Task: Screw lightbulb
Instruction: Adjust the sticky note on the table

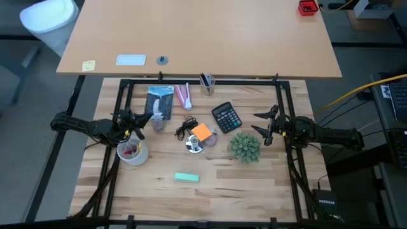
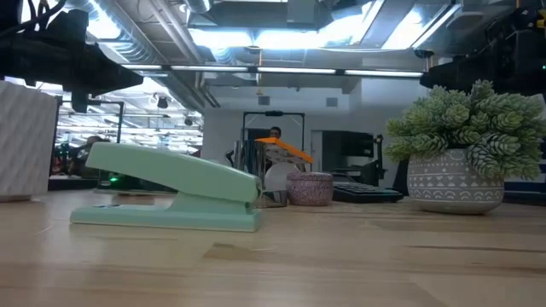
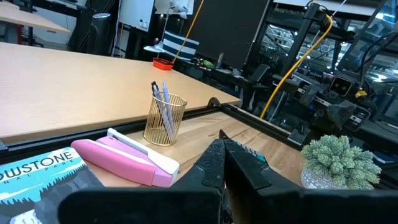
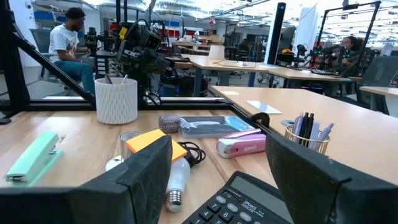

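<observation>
Right wrist view shows the lightbulb (image 4: 176, 182) lying on its side on the tabletop (image 4: 74, 146), screw base pointing toward the camera, just beside the calculator (image 4: 249, 200). The right gripper (image 4: 217, 180) hangs off to one side of it, fingers part open, unlike the left gripper (image 1: 141, 119), whose fingers are pressed together.

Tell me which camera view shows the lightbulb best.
The right wrist view: the lightbulb lies on its side by the calculator, frosted globe and threaded base plain between the open right gripper fingers. The high view hides it around the orange pad; the low view shows it small, and the left wrist view shows none.
</observation>
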